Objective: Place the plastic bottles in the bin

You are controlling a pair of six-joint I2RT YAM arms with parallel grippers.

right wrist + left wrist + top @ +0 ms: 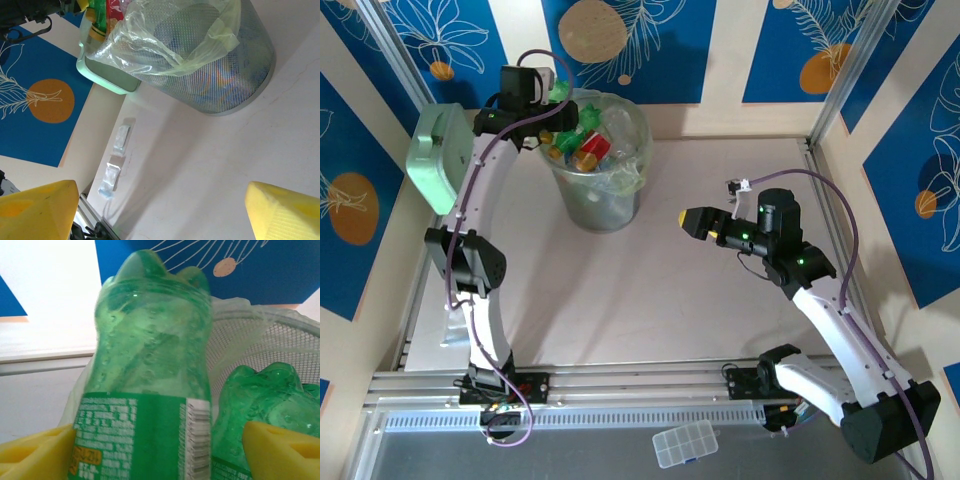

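Here we go: my left end effector is up over the tall round grey-green mesh bin, lined with a clear plastic bag, at the far left of the pale surface. Between its yellow fingers stands a clear green plastic bottle with a green and white label, its lobed base pointing away from the wrist camera. One finger sits right against the label. The other stands off from the bottle's side with a gap showing, so the jaws are spread wider than the bottle and not clamped on it.

Just behind, inside the bin's rim, a second green bottle rests. From above, the pile of plastic bottles shows a red label and orange-yellow caps and comes up close to the rim, with the bag's edge ruffled over it.

Over on the other side, my right end effector hangs well apart from the bin above bare surface, aimed toward it, yellow fingers wide and empty.

A mint-green square box leans at the left wall near the bin. Two small clear packets lie flat on the surface by that edge. A small clear compartment case sits at the near edge between my two bases.
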